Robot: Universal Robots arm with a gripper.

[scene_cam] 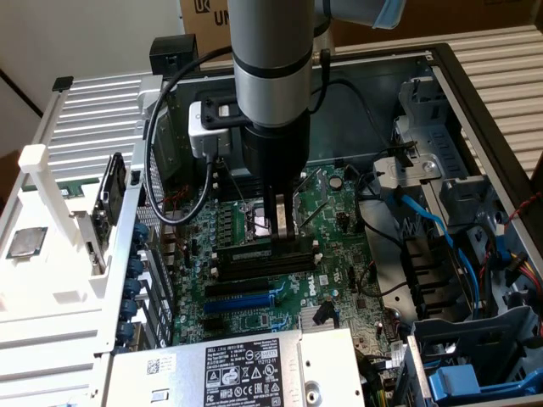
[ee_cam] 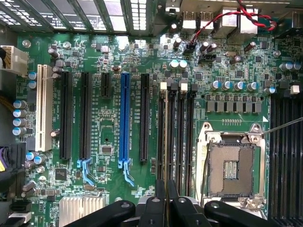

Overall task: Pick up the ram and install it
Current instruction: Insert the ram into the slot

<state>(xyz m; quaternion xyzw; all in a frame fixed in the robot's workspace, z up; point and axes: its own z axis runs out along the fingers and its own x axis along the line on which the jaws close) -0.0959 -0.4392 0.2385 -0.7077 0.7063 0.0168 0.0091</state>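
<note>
Fingers [ee_cam: 173, 201] drawn almost together, pinching the ram [ee_cam: 165, 142], which is seen edge-on. The ram lies in line with the memory slots [ee_cam: 187, 137] just beside the processor socket [ee_cam: 232, 165] — on the side of the group farthest from that socket; whether it is seated cannot be told.

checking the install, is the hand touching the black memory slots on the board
Cannot tell. In the exterior view the hand ends right at the memory slots, but neither contact nor a gap shows plainly. The wrist view looks down along it.
</note>
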